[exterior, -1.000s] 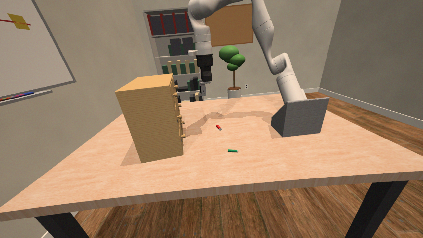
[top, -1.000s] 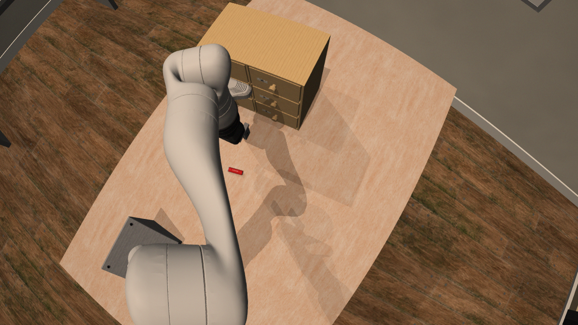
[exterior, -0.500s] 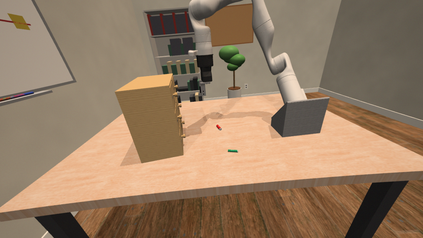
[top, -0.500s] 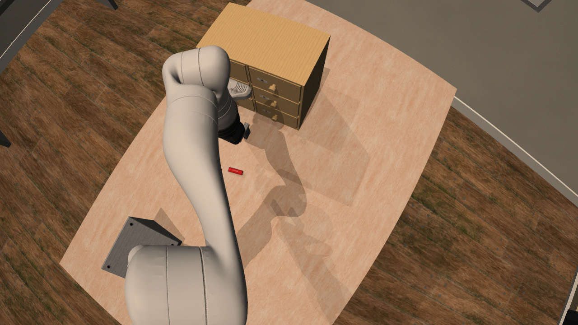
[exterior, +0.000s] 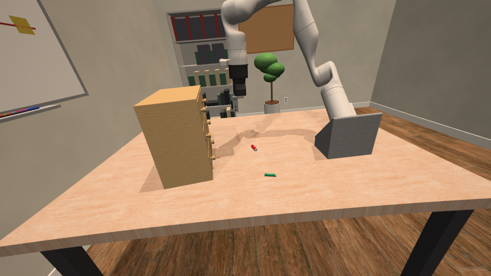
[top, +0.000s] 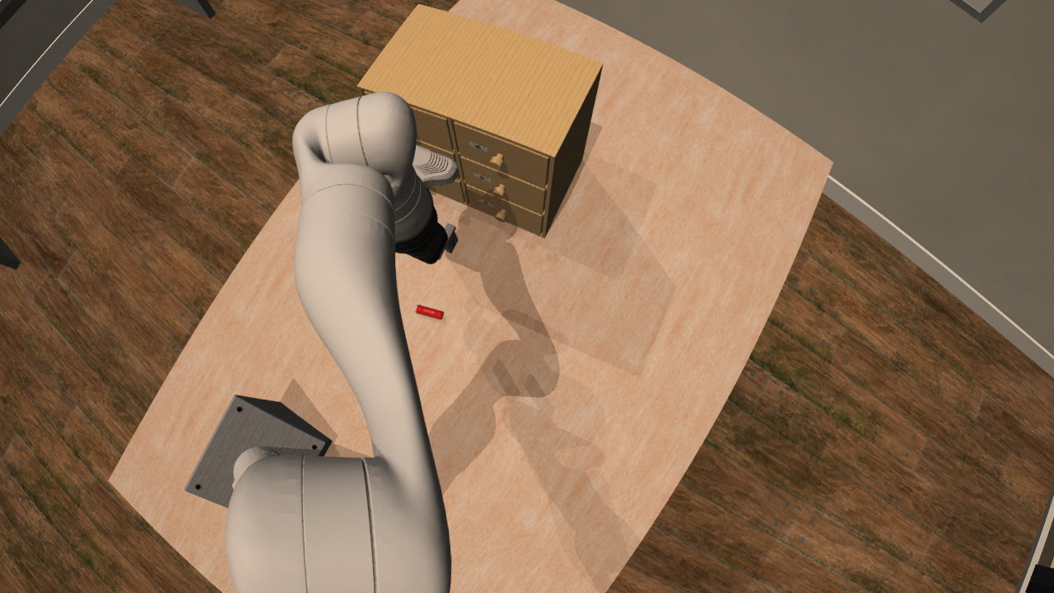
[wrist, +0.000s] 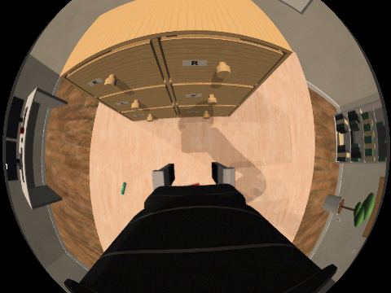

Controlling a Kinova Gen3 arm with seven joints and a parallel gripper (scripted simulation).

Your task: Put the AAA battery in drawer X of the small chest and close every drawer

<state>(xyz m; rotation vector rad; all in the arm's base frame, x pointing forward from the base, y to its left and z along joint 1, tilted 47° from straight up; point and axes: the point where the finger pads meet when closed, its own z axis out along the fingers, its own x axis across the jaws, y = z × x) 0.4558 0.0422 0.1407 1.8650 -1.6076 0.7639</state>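
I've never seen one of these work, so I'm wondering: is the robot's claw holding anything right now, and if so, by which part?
Nothing is held: the black gripper with grey metal fingers is open.

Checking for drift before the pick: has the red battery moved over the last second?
No. The red battery lies in the same spot relative to the chest in the top and exterior views.
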